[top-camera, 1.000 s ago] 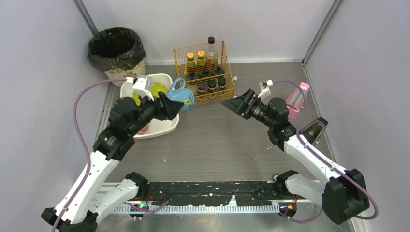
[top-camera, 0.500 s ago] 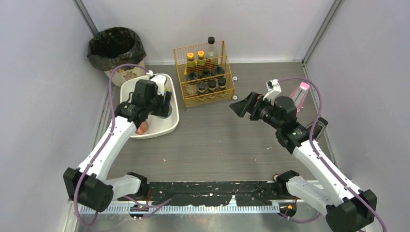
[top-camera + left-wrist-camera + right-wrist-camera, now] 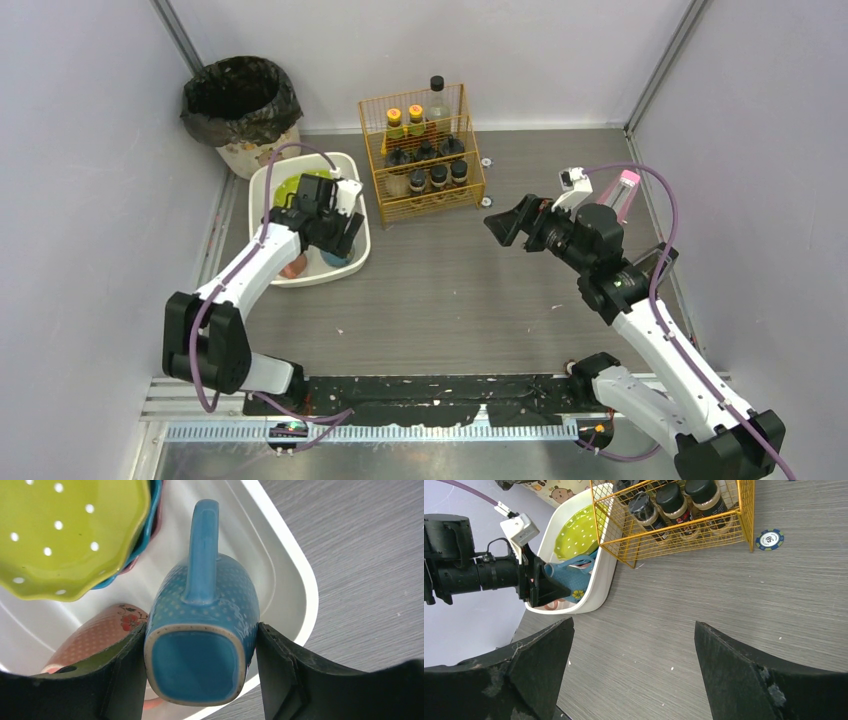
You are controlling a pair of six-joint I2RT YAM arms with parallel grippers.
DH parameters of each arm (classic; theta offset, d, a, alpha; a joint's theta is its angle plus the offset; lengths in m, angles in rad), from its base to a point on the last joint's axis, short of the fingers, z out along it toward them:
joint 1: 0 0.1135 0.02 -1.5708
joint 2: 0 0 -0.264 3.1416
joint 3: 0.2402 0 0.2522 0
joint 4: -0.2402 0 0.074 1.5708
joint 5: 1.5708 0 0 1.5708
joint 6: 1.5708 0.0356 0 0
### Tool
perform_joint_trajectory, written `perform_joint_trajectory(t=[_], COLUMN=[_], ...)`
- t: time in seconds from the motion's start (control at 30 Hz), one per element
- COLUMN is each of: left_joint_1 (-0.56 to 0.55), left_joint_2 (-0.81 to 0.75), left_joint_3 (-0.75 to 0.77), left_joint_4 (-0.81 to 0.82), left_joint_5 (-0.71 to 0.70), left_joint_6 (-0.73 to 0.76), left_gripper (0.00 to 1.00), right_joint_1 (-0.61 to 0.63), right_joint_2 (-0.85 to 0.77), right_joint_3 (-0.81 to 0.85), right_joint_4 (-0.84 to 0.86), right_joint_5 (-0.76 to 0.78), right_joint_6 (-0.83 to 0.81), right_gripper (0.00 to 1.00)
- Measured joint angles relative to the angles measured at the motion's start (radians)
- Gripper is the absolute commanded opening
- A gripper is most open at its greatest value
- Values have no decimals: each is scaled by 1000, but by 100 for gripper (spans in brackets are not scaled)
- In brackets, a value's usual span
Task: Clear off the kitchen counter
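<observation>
left hand (image 3: 201,680) | grips glossy square-bottomed blue mug (image 3: 202,605) | over white tub (image 3: 296,580)

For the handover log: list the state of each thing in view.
White rectangular plastic tub: holding dishes.
Left gripper: shut on blue dotted ceramic mug, over the tub.
Right gripper: open, empty.
Black-lined bin: open.
Yellow wire basket: upright, holding bottles.

Kitchen counter (image 3: 450,290): flat grey wood-grain top, lilac walls (image 3: 90,150) around, metal rail (image 3: 450,431) nearside.
</observation>
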Motion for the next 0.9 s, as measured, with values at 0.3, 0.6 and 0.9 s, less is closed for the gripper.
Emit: perform_joint_trajectory(t=[0.3,0.6,0.9], left_joint_1=[8,9,-7], left_joint_2=[82,79,-95], left_joint_3=[-66,-65,-19], left_joint_4=[78,73,-13], left_joint_5=[42,42,55], left_joint_6=[54,50,-2], left_gripper=[32,87,99], right_joint_1=[-6,-12,-12], right_joint_2=[0,-17,-76], right_joint_3=[0,0,25], right_joint_4=[-11,-31,-122], right_joint_5=[-2,2,100], right_joint_6=[-13,-34,-141], right_gripper=[96,96,96])
